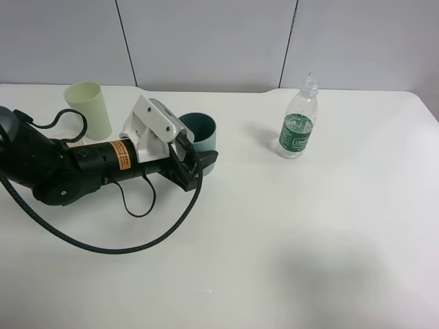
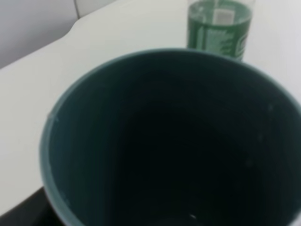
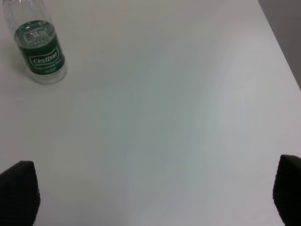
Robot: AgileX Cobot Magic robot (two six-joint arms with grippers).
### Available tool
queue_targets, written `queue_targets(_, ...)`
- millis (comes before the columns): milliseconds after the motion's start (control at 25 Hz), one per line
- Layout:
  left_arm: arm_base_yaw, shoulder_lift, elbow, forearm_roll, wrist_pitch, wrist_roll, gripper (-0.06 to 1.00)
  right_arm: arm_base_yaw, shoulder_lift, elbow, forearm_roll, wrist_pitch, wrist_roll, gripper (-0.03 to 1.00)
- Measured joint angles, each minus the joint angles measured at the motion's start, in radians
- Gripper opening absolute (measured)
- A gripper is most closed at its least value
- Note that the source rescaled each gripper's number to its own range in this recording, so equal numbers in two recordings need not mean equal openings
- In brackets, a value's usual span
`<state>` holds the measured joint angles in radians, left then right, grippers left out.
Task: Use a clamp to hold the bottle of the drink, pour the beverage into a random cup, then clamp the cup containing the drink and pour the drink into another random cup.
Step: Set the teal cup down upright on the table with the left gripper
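A white table [image 1: 288, 233] fills the overhead view, with a grey panelled wall behind it. The largest thing on it is the left arm [image 1: 75, 168], black with looping cables, lying low across the left side. Its clamp, the left gripper [image 1: 202, 163], has its fingers closed on the lower wall of the teal cup [image 1: 200, 131], which stands upright near the table's middle. The left wrist view looks at a slant into that cup's dark inside; whether liquid lies at the bottom cannot be told.

Behind the arm, well apart from the teal cup, stands the pale green cup [image 1: 89, 108], upright and free. Both tumblers look like thin, light plastic: stiff enough to grip at mid-wall, but likely to flex or slip under a hard squeeze.

To the right, well apart from both cups, stands the bottle [image 1: 299, 122], clear plastic, small and light. Its smooth wall would best be taken around the labelled middle.

The right gripper [image 3: 155, 197] hangs above bare table, fingers wide apart and holding nothing.

The bottle's green label [image 3: 44, 59] reads "Cestbon"; smaller print beneath is too fine to read. An orange sticker [image 1: 123, 154] on the left arm is illegible.
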<state>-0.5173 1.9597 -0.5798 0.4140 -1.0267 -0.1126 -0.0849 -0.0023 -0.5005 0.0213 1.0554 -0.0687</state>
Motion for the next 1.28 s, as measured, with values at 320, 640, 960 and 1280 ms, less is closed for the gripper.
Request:
queue_targets(320,0.017,0.085,0.000,0.010,-0.064,0.007,0.00,0.000,0.000,0.000,0.000,0.000,0.000,1.00)
queue_targets(640,0.017,0.123,0.000,0.025,-0.071,0.009,0.00,0.000,0.000,0.000,0.000,0.000,0.000,1.00)
queue_targets(960,0.017,0.124,0.000,0.029,-0.071,0.023,0.00,0.000,0.000,0.000,0.000,0.000,0.000,1.00)
queue_targets(1280,0.017,0.124,0.000,0.029,-0.071,0.026,0.00,0.000,0.000,0.000,0.000,0.000,0.000,1.00)
